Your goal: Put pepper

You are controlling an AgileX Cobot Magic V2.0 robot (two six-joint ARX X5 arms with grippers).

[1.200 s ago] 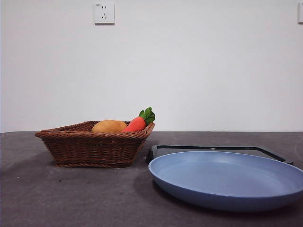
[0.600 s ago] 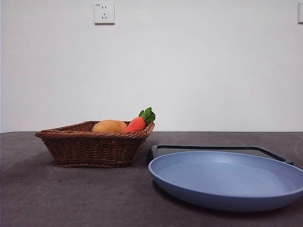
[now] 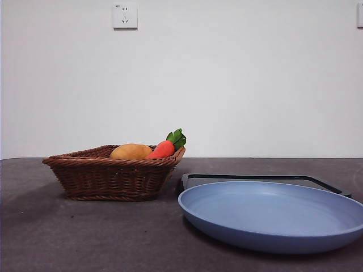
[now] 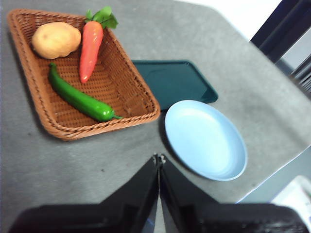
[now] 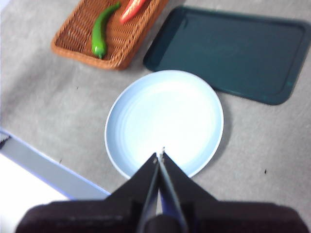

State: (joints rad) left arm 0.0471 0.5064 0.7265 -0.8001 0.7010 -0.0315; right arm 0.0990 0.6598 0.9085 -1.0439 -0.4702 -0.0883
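Observation:
The green pepper (image 4: 79,100) lies in the brown wicker basket (image 4: 141,104), beside an orange carrot (image 4: 90,46) and a tan potato (image 4: 56,39). It also shows in the right wrist view (image 5: 100,30). In the front view the basket wall (image 3: 113,178) hides the pepper. My left gripper (image 4: 159,158) is shut and empty, high above the table between basket and plate. My right gripper (image 5: 159,155) is shut and empty, high above the blue plate's (image 5: 141,104) near rim.
A dark green tray (image 4: 175,82) lies beside the basket, behind the blue plate (image 3: 272,212). It shows in the right wrist view too (image 5: 233,48). The table's edge (image 5: 43,167) runs close to the plate. A carrot (image 3: 164,147) and potato (image 3: 130,151) rise above the basket rim.

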